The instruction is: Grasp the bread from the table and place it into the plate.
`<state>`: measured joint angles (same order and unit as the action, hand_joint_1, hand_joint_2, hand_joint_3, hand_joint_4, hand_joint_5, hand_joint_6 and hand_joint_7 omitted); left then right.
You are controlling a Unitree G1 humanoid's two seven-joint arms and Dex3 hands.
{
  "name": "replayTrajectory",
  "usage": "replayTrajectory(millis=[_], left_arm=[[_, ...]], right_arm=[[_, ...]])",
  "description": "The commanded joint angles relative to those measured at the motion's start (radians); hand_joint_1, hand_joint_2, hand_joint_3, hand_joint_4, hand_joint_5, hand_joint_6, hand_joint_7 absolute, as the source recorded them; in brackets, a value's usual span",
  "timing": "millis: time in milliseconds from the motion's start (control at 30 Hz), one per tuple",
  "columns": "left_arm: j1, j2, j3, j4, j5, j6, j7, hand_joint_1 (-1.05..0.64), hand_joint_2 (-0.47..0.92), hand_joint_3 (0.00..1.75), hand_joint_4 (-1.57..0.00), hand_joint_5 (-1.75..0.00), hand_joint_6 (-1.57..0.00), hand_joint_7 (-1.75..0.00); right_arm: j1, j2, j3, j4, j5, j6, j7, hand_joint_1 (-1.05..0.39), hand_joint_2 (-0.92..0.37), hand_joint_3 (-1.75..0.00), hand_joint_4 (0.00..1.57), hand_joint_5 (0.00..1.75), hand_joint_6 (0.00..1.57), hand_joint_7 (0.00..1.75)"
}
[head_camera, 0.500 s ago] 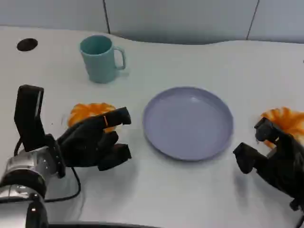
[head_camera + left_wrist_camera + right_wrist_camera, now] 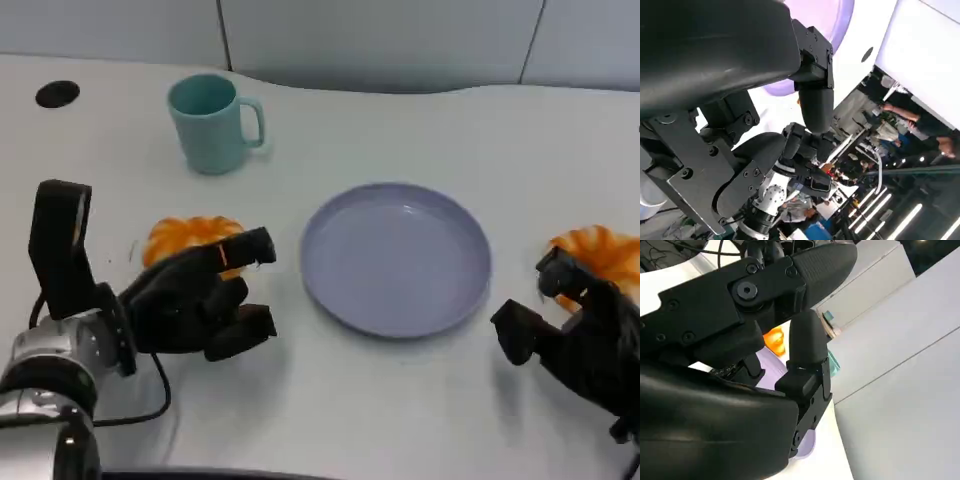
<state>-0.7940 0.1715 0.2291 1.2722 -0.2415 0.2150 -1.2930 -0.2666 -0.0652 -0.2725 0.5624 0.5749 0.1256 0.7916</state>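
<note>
An orange bread piece point(image 2: 185, 235) lies on the white table left of the lavender plate point(image 2: 396, 256), which holds nothing. My left hand point(image 2: 195, 300) hovers just in front of that bread, fingers apart, its upper fingertip over the bread's near edge; nothing is gripped. A second orange bread piece point(image 2: 603, 250) lies right of the plate, partly hidden behind my right hand point(image 2: 575, 340), whose fingers are nearly closed and hold nothing. In the right wrist view my right hand point(image 2: 740, 405) fills the foreground, and past its fingers I see the left bread point(image 2: 774, 340) and the plate point(image 2: 806, 446).
A teal mug point(image 2: 211, 122) stands upright behind the left bread, handle to the right. A dark round hole point(image 2: 57, 94) sits in the table's far left corner. A grey wall runs behind the table's back edge. The left wrist view shows the plate point(image 2: 837, 17) beyond the fingers.
</note>
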Motion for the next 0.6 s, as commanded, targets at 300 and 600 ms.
replayTrajectory(millis=[300,600], left_arm=[[-0.005,0.024,-0.007,-0.018,0.017,-0.094,-0.005,-0.08,0.05,1.75,-1.37,-1.75,-0.99,-1.75],[0.094,0.07,-0.123,-0.312,0.149,-0.641,0.177,-0.13,0.57,0.72,-0.49,-1.66,-0.53,-1.48]], right_arm=[[0.008,-0.013,-0.009,-0.015,-0.007,-0.022,0.003,-0.42,-0.87,0.0,0.9,1.75,0.65,1.75],[0.0,-0.023,-0.015,0.003,-0.003,-0.015,0.011,-0.41,-0.88,-0.01,0.9,1.75,0.65,1.75]])
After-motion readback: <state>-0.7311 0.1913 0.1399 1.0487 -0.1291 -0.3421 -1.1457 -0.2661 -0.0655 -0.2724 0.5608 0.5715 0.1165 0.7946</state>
